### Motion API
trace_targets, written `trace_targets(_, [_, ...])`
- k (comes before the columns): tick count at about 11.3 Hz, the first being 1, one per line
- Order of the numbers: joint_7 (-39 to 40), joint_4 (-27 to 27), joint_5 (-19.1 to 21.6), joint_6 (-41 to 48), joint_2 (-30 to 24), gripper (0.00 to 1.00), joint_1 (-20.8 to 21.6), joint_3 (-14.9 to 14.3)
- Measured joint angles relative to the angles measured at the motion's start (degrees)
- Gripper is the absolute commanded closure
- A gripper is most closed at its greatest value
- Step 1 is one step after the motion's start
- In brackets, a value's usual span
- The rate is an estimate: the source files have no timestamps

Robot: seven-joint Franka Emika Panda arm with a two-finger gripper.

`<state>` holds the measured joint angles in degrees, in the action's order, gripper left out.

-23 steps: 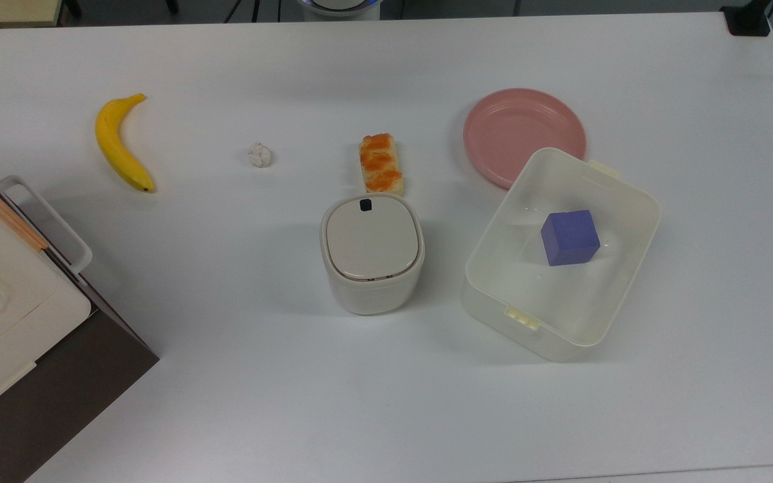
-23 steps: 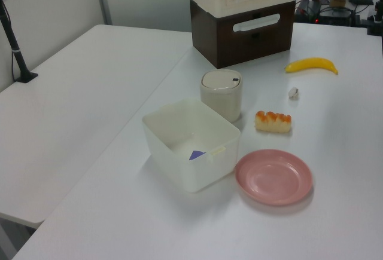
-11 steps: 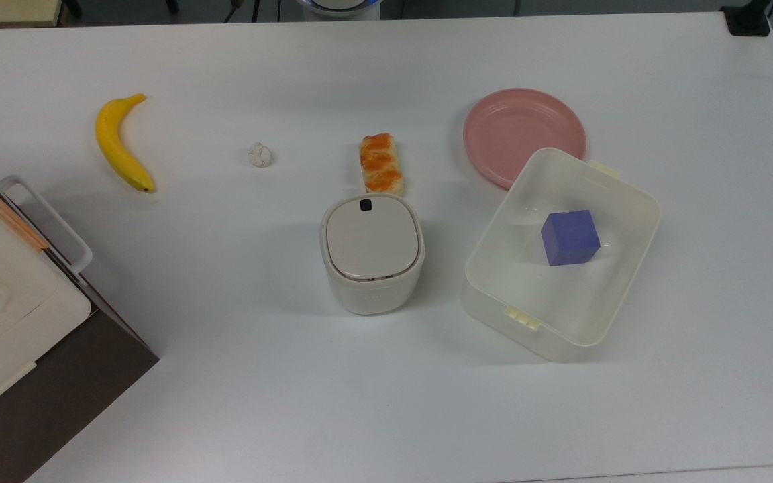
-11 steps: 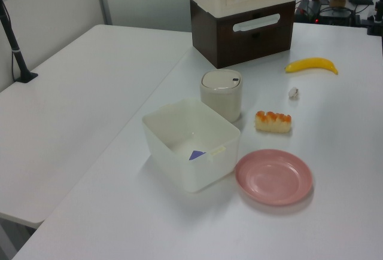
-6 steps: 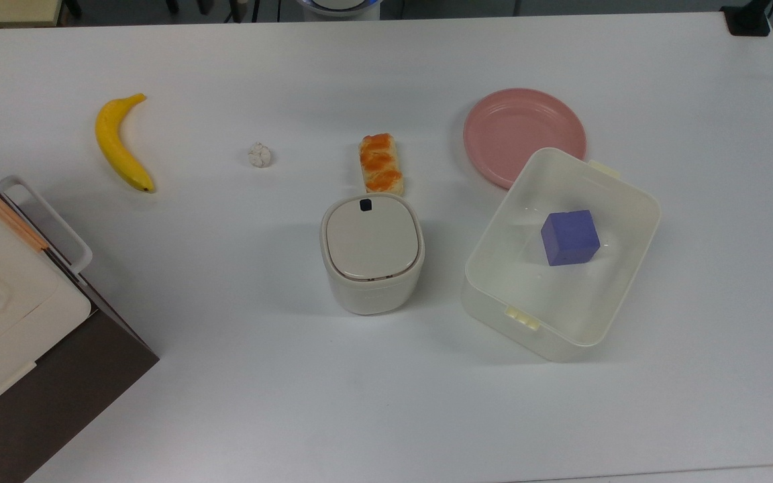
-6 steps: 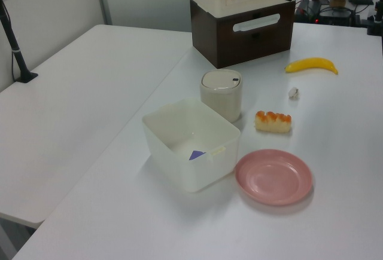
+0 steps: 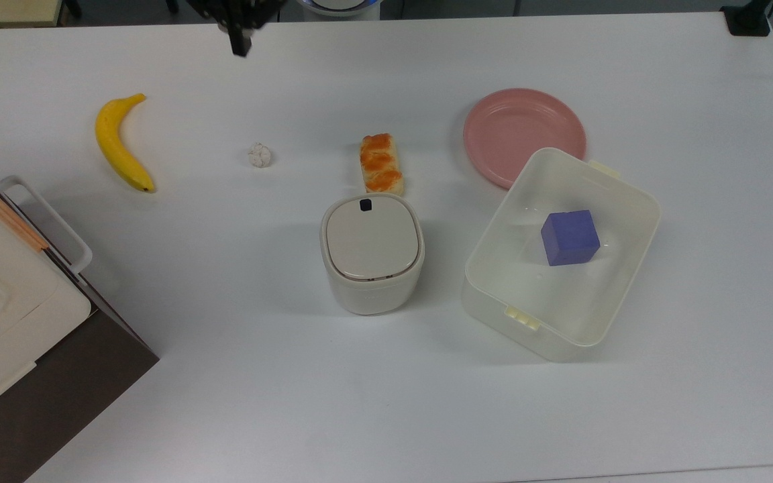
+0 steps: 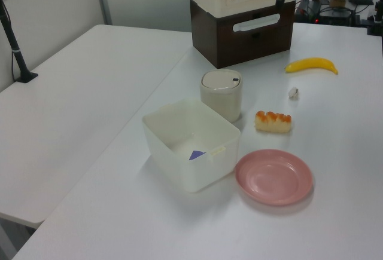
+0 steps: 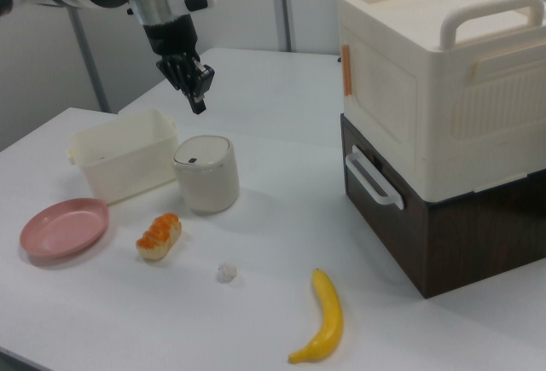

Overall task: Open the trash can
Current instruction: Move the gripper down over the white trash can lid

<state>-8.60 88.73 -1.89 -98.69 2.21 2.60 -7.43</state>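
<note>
Top view: the trash can is the landmark, a cream-white plastic bin of rounded-square shape standing near the middle of the white table. Its flat beige lid lies shut, with a small black button at the rim edge facing the bread. The glazed, orange-topped bread piece lies just beyond that edge. To the can's right in the top view sits a translucent rectangular box with smooth walls, holding a matte purple cube; past it a round pink plate is partly covered by the box's corner. Left of the can, well apart, lie a crumpled white ball and a curved yellow banana. The gripper hangs far from the can at the table's top edge; its black fingers look pressed together.

Left view: the can stands just behind the box, with the bread to its right and the plate nearer the camera. Behind the can is a dark brown cabinet with a cream unit on top.

Right view: the gripper hovers high up and nearer the camera than the can, touching nothing, its fingers shut into one dark tip and holding nothing. The cabinet stands well to the can's right.
</note>
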Motion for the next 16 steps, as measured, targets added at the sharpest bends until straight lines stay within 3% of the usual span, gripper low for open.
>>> trace_targets(2, [-0.2,0.0,-2.0,-1.9,2.1,1.00,1.0,1.4])
trace_targets(6, [-0.4,0.0,-2.1,-9.1,5.5,1.00,4.2,1.8])
trace_targets(11, [-5.7,0.0,-4.8,-15.0,9.8,1.00,5.7,6.1])
trace_targets(16, [-10.2,0.0,-7.6,-21.0,14.2,1.00,7.5,6.2])
